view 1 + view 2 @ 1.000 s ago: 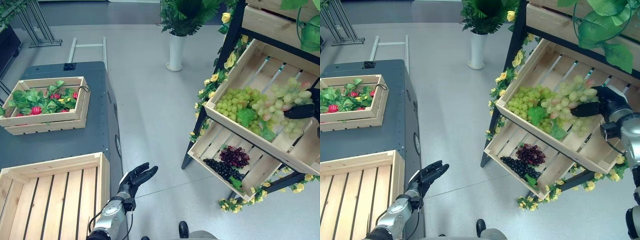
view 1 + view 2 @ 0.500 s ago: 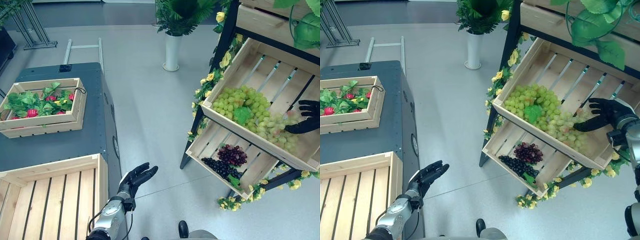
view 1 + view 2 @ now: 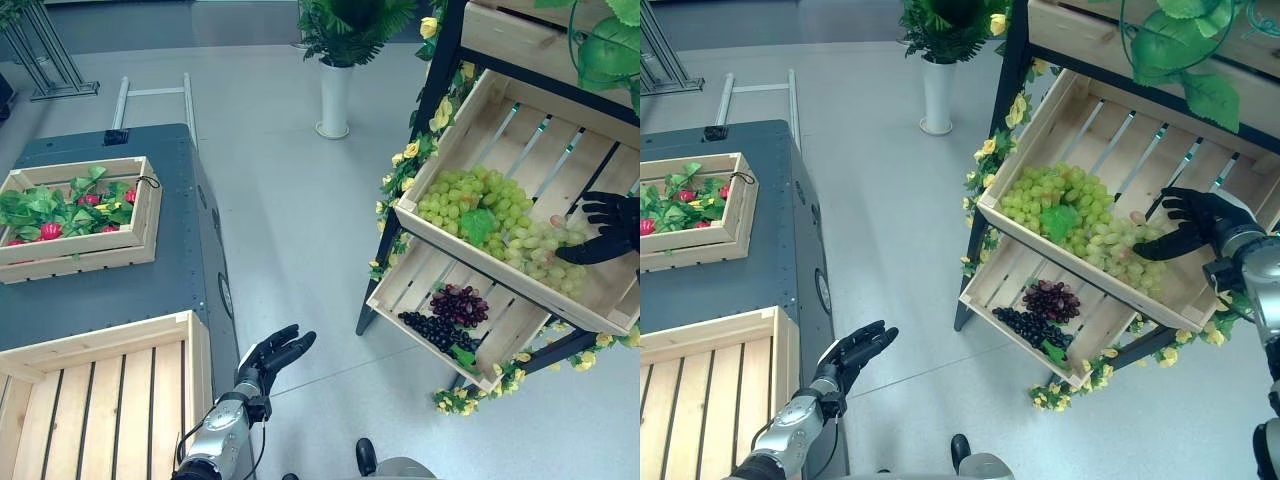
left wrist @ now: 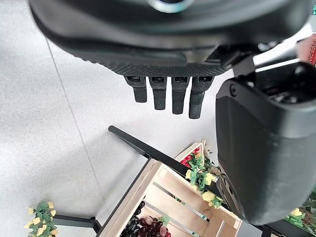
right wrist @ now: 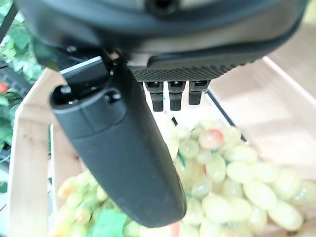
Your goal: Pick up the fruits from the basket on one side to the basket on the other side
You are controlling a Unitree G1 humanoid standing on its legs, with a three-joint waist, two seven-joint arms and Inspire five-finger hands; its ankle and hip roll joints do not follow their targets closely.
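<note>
Green grapes [image 3: 500, 225] lie heaped in the tilted upper crate [image 3: 520, 120] of a rack on the right. My right hand [image 3: 1192, 222] hovers open at the pile's right end, fingers spread just above the pale bunch [image 5: 232, 173], holding nothing. Dark purple and black grapes [image 3: 448, 318] rest in the lower crate [image 3: 400, 285]. An empty slatted wooden crate [image 3: 100, 400] sits at the near left on a dark cabinet [image 3: 150, 280]. My left hand [image 3: 272, 355] hangs open over the floor beside that cabinet, fingers [image 4: 165, 94] straight.
A second crate [image 3: 70, 215] with leaves and red fruit stands farther back on the cabinet. A white vase with a green plant [image 3: 335, 95] stands on the floor behind the rack. Yellow flower garlands [image 3: 420, 150] trim the rack's black frame. Open grey floor separates cabinet and rack.
The camera has swung slightly right. My right hand has moved down a little at the pile's right end, fingers opening. The left hand stayed put.
</note>
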